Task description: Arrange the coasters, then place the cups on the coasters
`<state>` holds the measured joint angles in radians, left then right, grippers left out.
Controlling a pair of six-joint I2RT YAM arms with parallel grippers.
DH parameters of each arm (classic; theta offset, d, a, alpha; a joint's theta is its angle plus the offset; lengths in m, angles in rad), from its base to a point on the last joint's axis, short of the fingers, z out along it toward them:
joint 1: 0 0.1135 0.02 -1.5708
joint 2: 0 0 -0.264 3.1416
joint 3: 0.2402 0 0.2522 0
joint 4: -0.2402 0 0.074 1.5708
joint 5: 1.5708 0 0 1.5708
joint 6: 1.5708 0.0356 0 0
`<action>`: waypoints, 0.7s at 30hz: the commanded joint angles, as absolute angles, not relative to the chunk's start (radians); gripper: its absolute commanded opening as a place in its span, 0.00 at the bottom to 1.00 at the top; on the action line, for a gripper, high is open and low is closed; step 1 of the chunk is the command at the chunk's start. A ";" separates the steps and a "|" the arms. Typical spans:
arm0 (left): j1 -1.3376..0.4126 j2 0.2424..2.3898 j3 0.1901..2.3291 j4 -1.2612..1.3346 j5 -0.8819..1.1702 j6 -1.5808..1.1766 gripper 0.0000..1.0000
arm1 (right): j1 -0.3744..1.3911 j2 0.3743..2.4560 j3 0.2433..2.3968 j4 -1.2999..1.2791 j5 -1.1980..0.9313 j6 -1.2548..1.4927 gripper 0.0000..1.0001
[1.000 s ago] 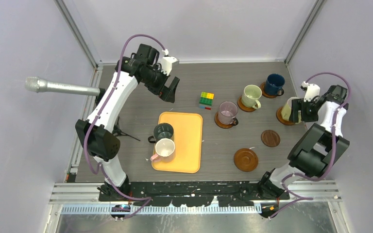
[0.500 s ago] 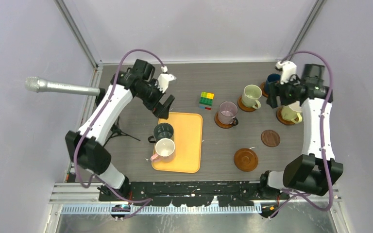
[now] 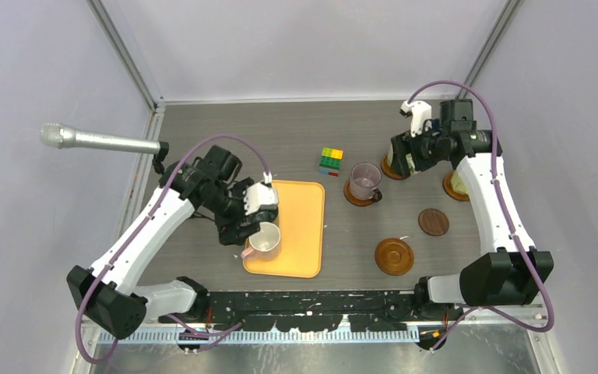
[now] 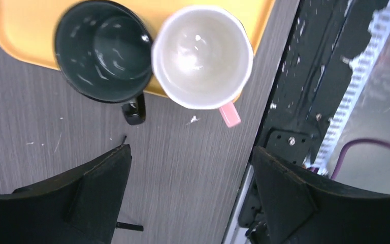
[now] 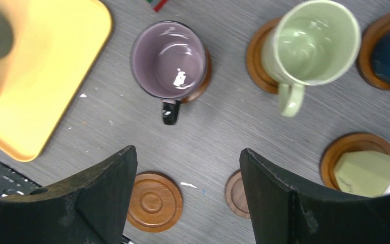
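1. Top view: the left hand (image 3: 241, 224) hangs over the yellow-orange tray (image 3: 302, 234), beside the pink-cream mug (image 3: 265, 238). The right hand (image 3: 402, 160) hangs over the counter's (image 3: 304, 132) far right.
2. Left wrist: the fingers are spread wide and hold nothing. The dark green mug (image 4: 104, 51) and the pink-cream mug stand rim to rim at the tray's edge.
3. Right wrist: the fingers are wide and empty. The mauve mug (image 5: 168, 58), light green mug (image 5: 310, 43) and pale yellow mug (image 5: 368, 173) each sit on a coaster. A light bare coaster (image 5: 153, 202) and a dark bare coaster (image 5: 235, 195) lie apart.

A: Where's the top view?
B: High above the near edge, facing down on the whole table (image 3: 296, 132).
A: The wrists?
B: Both close, facing down at a slant. Left shares the tray (image 4: 25, 20) corner, dark green cup (image 4: 103, 51) and pink-cream cup (image 4: 202, 56) with it; right shares the mauve cup (image 5: 168, 60)
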<state>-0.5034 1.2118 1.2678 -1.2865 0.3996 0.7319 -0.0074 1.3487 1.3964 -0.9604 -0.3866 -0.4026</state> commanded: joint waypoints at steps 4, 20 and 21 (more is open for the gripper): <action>-0.563 1.130 1.140 -1.408 0.352 0.948 0.77 | 0.133 1.342 1.392 -0.962 -0.405 -0.337 0.78; -0.718 1.054 0.907 -1.114 0.247 0.598 0.73 | 0.143 1.341 1.392 -0.959 -0.369 -0.332 0.76; -0.722 1.049 0.895 -1.090 0.239 0.578 0.73 | 0.143 1.339 1.389 -0.958 -0.367 -0.333 0.76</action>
<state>-0.7006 1.0752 0.9264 -1.2140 0.2840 0.6998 0.1444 1.3491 1.3911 -0.9703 -0.3805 -0.3424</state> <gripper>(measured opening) 0.739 0.768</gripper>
